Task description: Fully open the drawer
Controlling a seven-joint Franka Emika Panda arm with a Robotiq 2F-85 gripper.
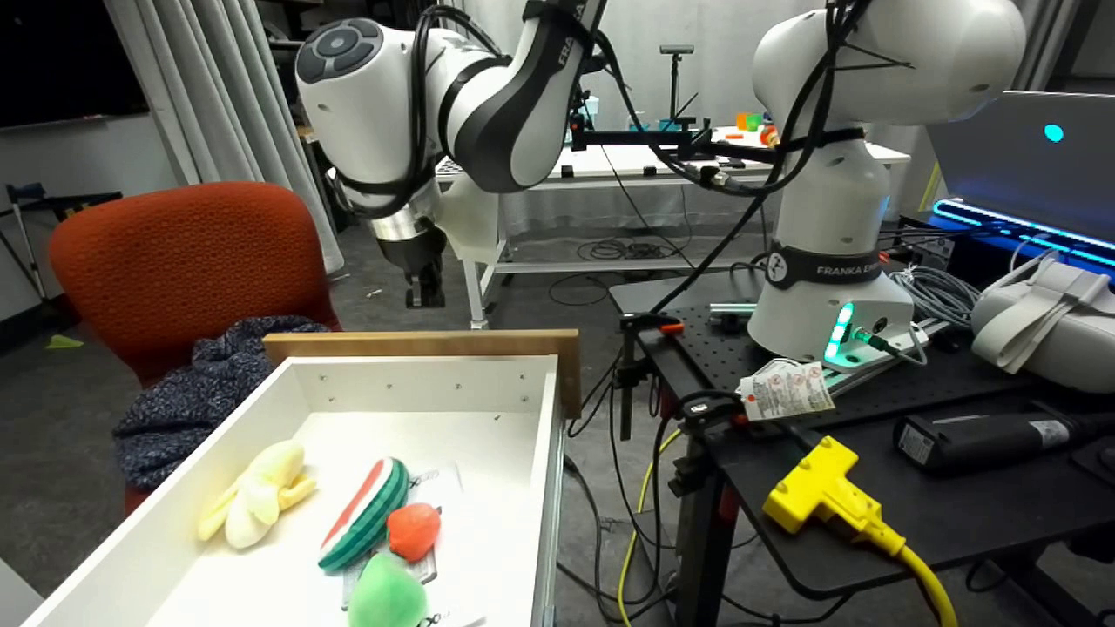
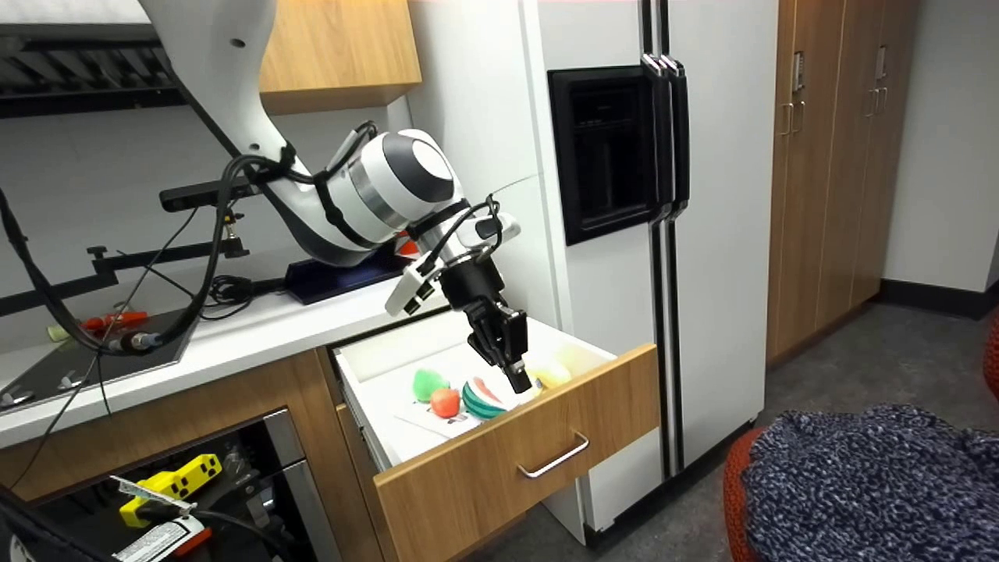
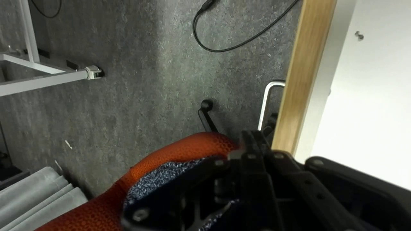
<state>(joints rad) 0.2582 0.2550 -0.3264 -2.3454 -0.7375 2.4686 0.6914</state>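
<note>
Black hand (image 1: 425, 298), tips together, beside a drawer (image 1: 501, 470) standing well out

Bare fingertips (image 3: 259, 139) lie side by side in the wrist view, meeting each other — the hand is closed up on itself. It points down near the drawer's wooden front (image 2: 468, 499), higher than the top edge; in an exterior view a strip of grey floor (image 1: 366, 318) shows between tips and wood, so the two stand apart. Seen from the wrist, the tips cover one end of the silver handle (image 3: 264, 106), which sits lower on the outer face.

As for the drawer, it juts out from a wooden cabinet (image 2: 326, 437), its white inside exposed in both exterior views. The front is tan and grained. Within lie a soft-looking yellow banana (image 1: 257, 495) near one side, then a striped watermelon slice (image 1: 370, 514), a red fruit (image 1: 414, 531) and a green fruit (image 1: 386, 592) close together — flat printed sheets (image 1: 446, 484) show partly beneath them. An orange chair (image 1: 187, 261) stands near the drawer, a dark speckled knit (image 1: 200, 396) heaped on it.
</note>
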